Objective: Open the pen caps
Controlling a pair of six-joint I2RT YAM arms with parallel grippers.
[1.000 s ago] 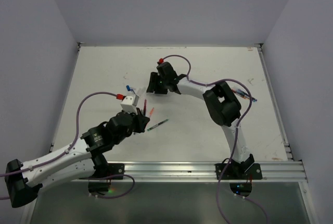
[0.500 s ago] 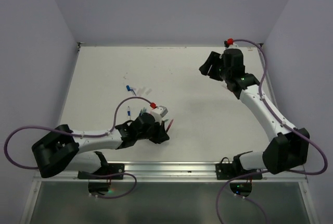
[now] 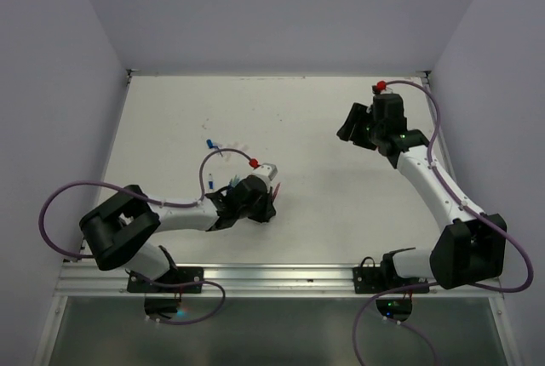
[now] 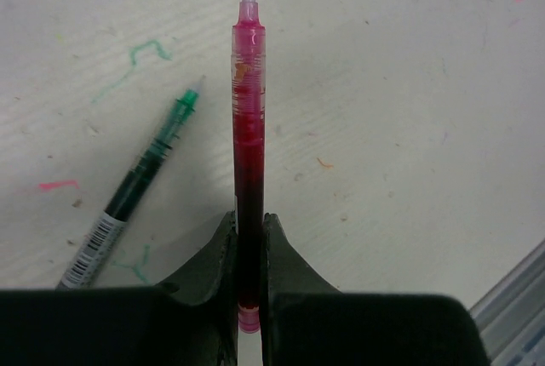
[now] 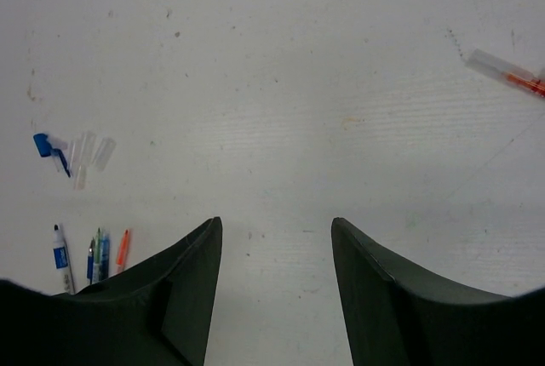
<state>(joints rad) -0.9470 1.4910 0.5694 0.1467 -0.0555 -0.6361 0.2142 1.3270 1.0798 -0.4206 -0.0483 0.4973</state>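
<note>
Since the earlier frames the right arm has swung from the middle of the surface to the upper right of the top view, and the left gripper has moved down and slightly to the right. Now the left fingers [image 4: 213,255] are closed on the red pen [image 4: 248,128], gripping it near its rear end. Its tip is bare, with no cap on it. Just beside it, to the left, lies a green pen [image 4: 145,187], also uncapped. The right fingers [image 5: 187,285] stand apart and hold nothing.

One blue cap [image 5: 43,145] and some clear caps [image 5: 89,150] lie loose at the left of the right wrist view, above a row of pens [image 5: 95,255]. An orange-red pen [image 5: 511,77] at the upper right seems to be capped.

I think the risk is the long free length of the red pen. If it comes down tilted, the bare tip can mark the surface [image 4: 409,128], or the pen can turn in the grip.
</note>
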